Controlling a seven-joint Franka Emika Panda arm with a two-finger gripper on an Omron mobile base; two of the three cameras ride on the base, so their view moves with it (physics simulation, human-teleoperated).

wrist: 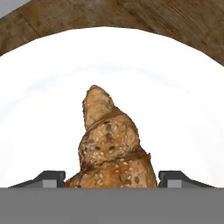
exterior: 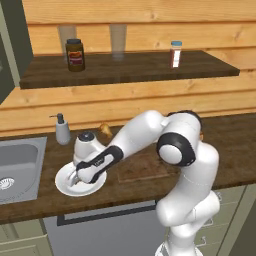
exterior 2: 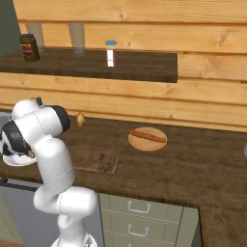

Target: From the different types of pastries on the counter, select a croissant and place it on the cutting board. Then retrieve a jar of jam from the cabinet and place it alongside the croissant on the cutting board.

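The croissant (wrist: 111, 144) lies on the white plate (exterior: 64, 184), near the counter's (exterior: 230, 145) front edge and just beside the sink (exterior: 20, 167). Up close it is a golden-brown, flaky thing, mottled with darker crust, one tapered tip pointing away from the hand. The gripper (wrist: 111, 178) is down over it, a dark finger tip (wrist: 51, 177) on either side of the pastry's wide end (both look pressed close against it, but whether they actually grip it I cannot tell).

The arm is bent sharply at the elbow, reaching low and leftward from its base, wrist turned down over the plate.

To the right of the plate, toward the middle of the counter, sits the cutting board (exterior: 145, 167), flat and dark. Behind the plate, by the back wall, stands a soap dispenser (exterior: 62, 129), with a small yellowish pastry (exterior: 105, 129) near it. Further right along the counter is a round wooden plate (exterior 2: 147, 138) carrying a long brown pastry (exterior 2: 147, 136). On the shelf (exterior: 130, 67) above stand a dark jar (exterior: 75, 55) toward its left end and a small blue-capped bottle (exterior: 175, 54) toward its right.
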